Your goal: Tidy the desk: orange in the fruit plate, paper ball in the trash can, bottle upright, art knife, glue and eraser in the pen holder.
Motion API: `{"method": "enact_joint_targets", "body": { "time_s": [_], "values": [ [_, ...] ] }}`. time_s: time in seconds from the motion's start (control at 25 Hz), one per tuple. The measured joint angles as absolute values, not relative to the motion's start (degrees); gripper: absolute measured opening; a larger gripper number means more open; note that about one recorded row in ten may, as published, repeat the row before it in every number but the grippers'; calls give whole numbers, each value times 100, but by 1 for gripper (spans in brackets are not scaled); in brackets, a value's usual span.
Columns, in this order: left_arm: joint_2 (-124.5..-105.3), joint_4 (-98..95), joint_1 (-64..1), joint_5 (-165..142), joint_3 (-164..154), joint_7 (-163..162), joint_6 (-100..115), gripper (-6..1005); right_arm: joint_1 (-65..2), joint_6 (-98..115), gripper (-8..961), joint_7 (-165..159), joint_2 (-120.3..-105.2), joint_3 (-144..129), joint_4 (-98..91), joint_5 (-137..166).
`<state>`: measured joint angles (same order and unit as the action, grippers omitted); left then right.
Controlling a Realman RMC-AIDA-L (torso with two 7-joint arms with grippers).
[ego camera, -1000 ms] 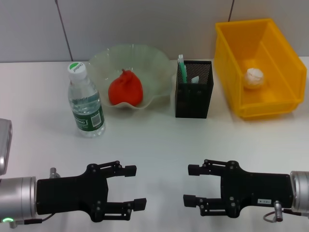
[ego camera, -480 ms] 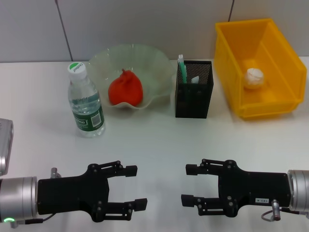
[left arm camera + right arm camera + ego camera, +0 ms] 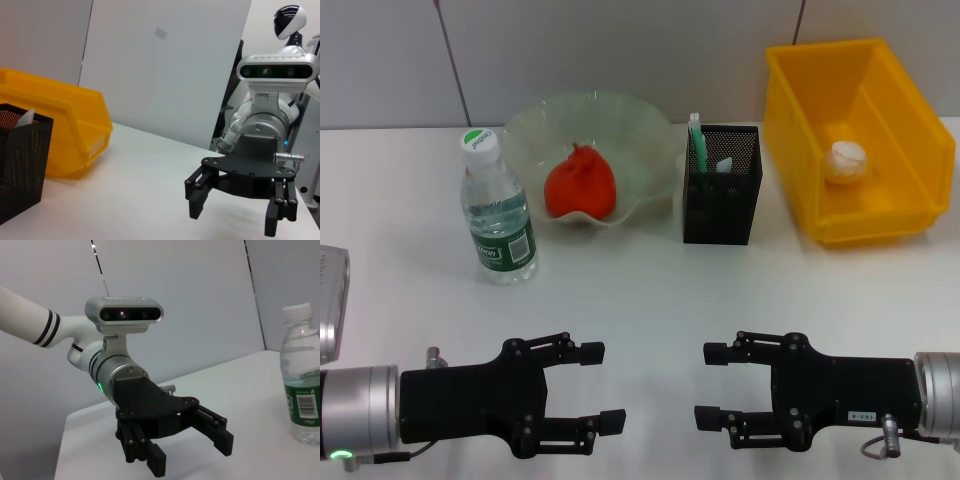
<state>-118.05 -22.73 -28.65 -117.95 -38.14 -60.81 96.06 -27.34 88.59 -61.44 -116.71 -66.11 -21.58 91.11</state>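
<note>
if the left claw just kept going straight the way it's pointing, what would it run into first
Most likely the right claw. The open left claw points across the white table straight at it, fingertips facing, with only bare tabletop between them. Height alignment looks close in the left wrist view.

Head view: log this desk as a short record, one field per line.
bottle: upright, left of fruit plate
orange: in the fruit plate
pen holder: black mesh, items standing inside
paper ball: in the yellow trash can
left gripper: open, empty, near desk edge
right gripper: open, empty, facing the left one
</note>
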Motion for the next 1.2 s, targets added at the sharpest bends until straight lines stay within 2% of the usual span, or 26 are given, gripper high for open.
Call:
{"method": "enact_joint_targets", "body": {
  "time_s": [1.2],
  "values": [
    [-11812, -2241, -2831, -11768, -3814, -6081, 9629, 836, -2775, 8850, 758, -6161, -11680, -6618, -2153, 9115]
  ]
}}
